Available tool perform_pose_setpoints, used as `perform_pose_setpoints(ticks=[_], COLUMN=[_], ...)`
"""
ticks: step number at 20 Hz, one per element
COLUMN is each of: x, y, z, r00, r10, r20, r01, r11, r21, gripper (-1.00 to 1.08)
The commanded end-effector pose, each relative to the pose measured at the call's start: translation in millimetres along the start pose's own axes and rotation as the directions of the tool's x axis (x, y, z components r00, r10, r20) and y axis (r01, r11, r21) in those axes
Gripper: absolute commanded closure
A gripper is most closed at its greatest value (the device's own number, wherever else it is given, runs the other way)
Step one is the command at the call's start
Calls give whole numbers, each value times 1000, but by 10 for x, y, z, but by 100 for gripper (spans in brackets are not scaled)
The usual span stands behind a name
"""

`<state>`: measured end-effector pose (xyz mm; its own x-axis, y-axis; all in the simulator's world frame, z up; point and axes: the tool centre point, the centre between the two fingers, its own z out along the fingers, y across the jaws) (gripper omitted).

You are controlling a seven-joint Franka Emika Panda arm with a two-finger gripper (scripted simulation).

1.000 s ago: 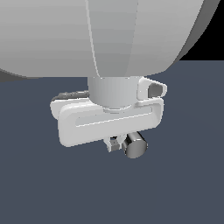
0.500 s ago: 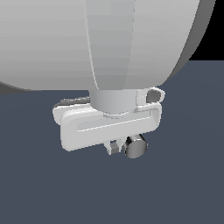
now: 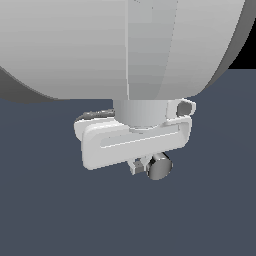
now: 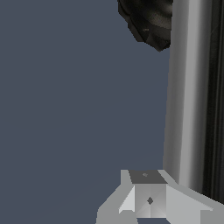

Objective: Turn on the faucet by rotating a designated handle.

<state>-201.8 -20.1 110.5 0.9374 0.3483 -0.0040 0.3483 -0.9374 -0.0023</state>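
Under the arm's hand sits the handle (image 3: 160,166), its round chrome end showing just below the white hand body in the exterior view. Seen from the wrist, the handle (image 4: 186,96) is a long bar with one finger (image 4: 146,194) against its side, and the faucet base (image 4: 148,19) lies at the far end. Whether the fingers are apart or together I cannot tell. To turn well, push sideways steadily near the free end, following the arc around the base.
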Motion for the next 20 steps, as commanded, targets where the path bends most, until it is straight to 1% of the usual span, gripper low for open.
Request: perform_pose_setpoints(ticks=[1, 20], x=[14, 57], y=[163, 918], z=[-3, -5], r00=[1000, 1000], r10=[12, 12], r20=[-4, -4], r01=[-12, -12], r11=[1000, 1000], r21=[-2, -2], gripper=[108, 108])
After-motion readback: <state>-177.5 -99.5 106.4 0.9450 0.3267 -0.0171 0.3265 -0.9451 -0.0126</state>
